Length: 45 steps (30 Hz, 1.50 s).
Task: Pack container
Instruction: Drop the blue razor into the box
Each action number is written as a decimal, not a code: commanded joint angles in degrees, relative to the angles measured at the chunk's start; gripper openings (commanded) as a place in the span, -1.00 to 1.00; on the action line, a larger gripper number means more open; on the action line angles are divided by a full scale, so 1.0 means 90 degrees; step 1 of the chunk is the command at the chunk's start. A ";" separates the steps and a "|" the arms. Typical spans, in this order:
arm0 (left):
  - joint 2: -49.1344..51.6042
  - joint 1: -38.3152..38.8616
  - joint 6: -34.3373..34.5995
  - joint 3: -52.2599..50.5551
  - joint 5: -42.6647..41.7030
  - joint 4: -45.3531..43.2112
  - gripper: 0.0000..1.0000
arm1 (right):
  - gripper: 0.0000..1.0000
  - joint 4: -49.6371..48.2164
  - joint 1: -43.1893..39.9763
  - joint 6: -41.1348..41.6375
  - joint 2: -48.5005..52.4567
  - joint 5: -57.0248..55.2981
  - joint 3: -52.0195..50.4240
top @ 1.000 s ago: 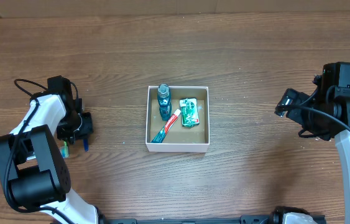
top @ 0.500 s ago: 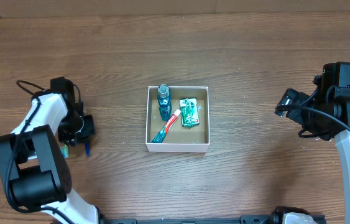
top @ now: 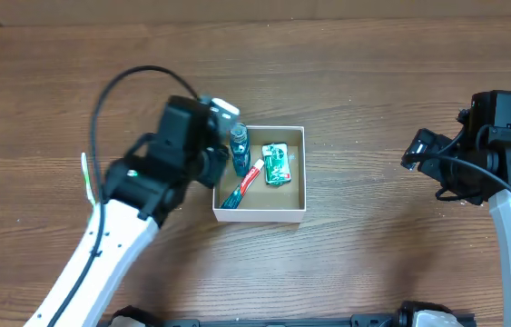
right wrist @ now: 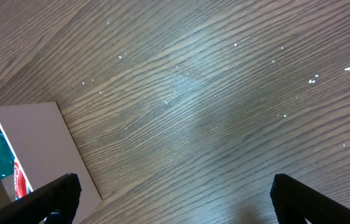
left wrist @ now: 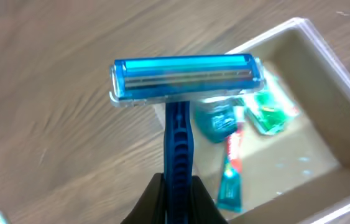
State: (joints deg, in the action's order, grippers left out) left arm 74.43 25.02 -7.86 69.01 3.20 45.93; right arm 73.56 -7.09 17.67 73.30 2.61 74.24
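Observation:
The container (top: 260,216) is a small white-walled box with a tan floor at the table's middle. It holds a blue bottle (top: 240,145), a toothpaste tube (top: 244,185) and a green packet (top: 276,163). My left gripper (left wrist: 176,190) is shut on the handle of a blue razor (left wrist: 181,78) and holds it above the container's left edge (left wrist: 324,50). In the overhead view the left gripper (top: 211,127) sits at the box's top-left corner. My right gripper (right wrist: 175,199) is open and empty, well to the right of the container (right wrist: 38,143).
A thin green and white stick-like item (top: 84,175) lies on the wood table at the left. The right arm (top: 500,136) stands at the right edge. The left arm (top: 119,236) crosses the front left of the table.
My left arm has swung from the far left of the table to the container's left edge, with the blue razor in its jaws. The right arm has not moved.

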 commanded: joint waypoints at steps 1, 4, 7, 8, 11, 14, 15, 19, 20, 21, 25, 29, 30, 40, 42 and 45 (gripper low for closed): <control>0.0503 0.0580 -0.0675 0.0058 0.0012 -0.0289 -0.92 | 1.00 -0.0019 -0.0017 -0.0068 -0.0034 0.0010 -0.0005; 0.1156 0.0942 -0.0680 0.0058 -0.0027 -0.0427 -0.92 | 1.00 -0.0019 -0.0017 -0.0068 -0.0034 0.0010 -0.0005; 0.1685 0.1183 -0.0685 0.0058 -0.0027 -0.0493 -0.92 | 1.00 -0.0019 -0.0017 -0.0068 -0.0034 0.0007 -0.0005; 0.1858 0.1260 -0.0704 0.0058 -0.0027 -0.0515 -0.92 | 1.00 -0.0022 -0.0017 -0.0068 -0.0034 0.0007 -0.0005; 0.2285 0.1416 -0.0704 0.0058 -0.0024 -0.0520 -0.92 | 1.00 -0.0022 -0.0017 -0.0068 -0.0034 0.0007 -0.0005; 0.2611 0.1428 -0.0704 0.0058 -0.0027 -0.0522 -0.86 | 1.00 -0.0022 -0.0017 -0.0068 -0.0034 0.0007 -0.0005; 0.2691 0.1428 -0.0702 0.0058 -0.0027 -0.0517 -0.70 | 1.00 -0.0022 -0.0017 -0.0068 -0.0034 0.0010 -0.0005; 0.2715 0.1435 -0.0697 0.0073 -0.0024 -0.0476 -0.31 | 1.00 -0.0019 -0.0017 -0.0068 -0.0034 0.0007 -0.0005; 0.2647 0.1435 -0.0673 0.0126 -0.0024 -0.0381 -0.19 | 1.00 -0.0019 -0.0017 -0.0068 -0.0034 0.0007 -0.0005; 0.2579 0.1438 -0.0590 0.0194 -0.0015 -0.0277 -0.15 | 1.00 -0.0019 -0.0017 -0.0068 -0.0034 0.0007 -0.0005; 0.1960 0.1428 -0.0406 0.0833 0.0197 0.0726 -0.17 | 1.00 -0.0019 -0.0017 -0.0070 -0.0034 0.0007 -0.0005; 0.1256 0.1367 0.0100 0.1360 0.1372 0.1778 0.24 | 1.00 -0.0022 -0.0017 -0.0136 -0.0034 0.0007 -0.0005; 0.1049 0.1275 0.0384 0.1404 0.1685 0.1926 0.40 | 1.00 -0.0022 -0.0017 -0.0136 -0.0034 0.0010 -0.0005; 0.0022 -0.3028 0.1906 0.1299 0.0792 0.2399 1.00 | 1.00 -0.0019 -0.0017 -0.0136 -0.0034 0.0010 -0.0005; 0.0134 -0.4000 0.1897 0.1015 0.0508 0.2115 1.00 | 1.00 -0.0019 -0.0017 -0.0136 -0.0034 0.0010 -0.0005; 0.0469 -0.4976 0.1875 0.0469 0.0177 0.1598 1.00 | 1.00 -0.0019 -0.0017 -0.0136 -0.0034 0.0010 -0.0005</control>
State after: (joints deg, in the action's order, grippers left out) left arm 75.57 -12.75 7.79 78.02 10.09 62.89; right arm 73.56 -7.09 16.64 73.30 2.59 74.22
